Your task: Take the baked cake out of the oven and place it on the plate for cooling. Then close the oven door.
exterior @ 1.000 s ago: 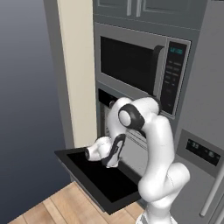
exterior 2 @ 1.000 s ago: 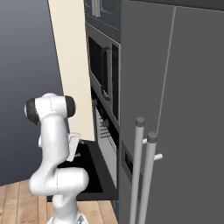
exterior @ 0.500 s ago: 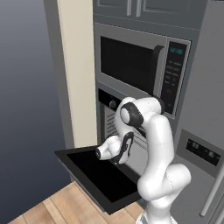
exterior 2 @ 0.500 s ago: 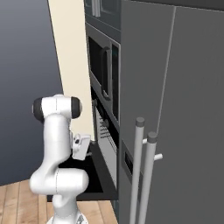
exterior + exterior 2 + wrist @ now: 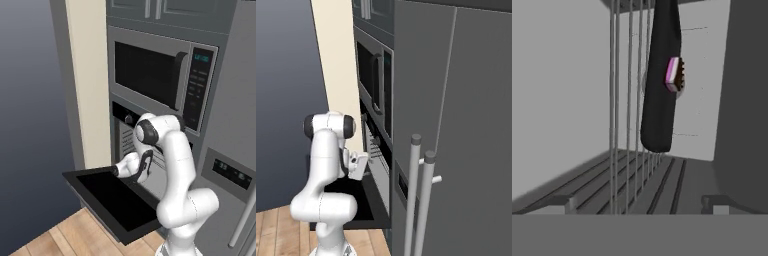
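Observation:
The black oven [image 5: 125,142] stands with its oven door [image 5: 115,200] dropped flat. My gripper [image 5: 148,165] reaches over the door into the oven's mouth [image 5: 374,150], and in the right base view the gripper [image 5: 369,159] sits just at the opening. The hand view is rolled, so the wire racks [image 5: 626,100] run upright. Behind them a dark pan [image 5: 658,100] shows edge-on, carrying the cake [image 5: 674,75], a pink and white piece with a brown side. The gripper [image 5: 637,204] is open, its fingertips [image 5: 562,202] wide apart and holding nothing, well short of the cake. The plate is out of view.
A silver-framed microwave [image 5: 150,75] sits right above the oven. A grey fridge [image 5: 456,125] with two tall bar handles [image 5: 418,200] stands to the right. A cream panel [image 5: 90,90] borders the oven on the left. The door [image 5: 363,200] juts out over the wooden floor [image 5: 60,235].
My hand has swung from above the open door to the right and inward, into the mouth of the oven. The jaws have stayed open.

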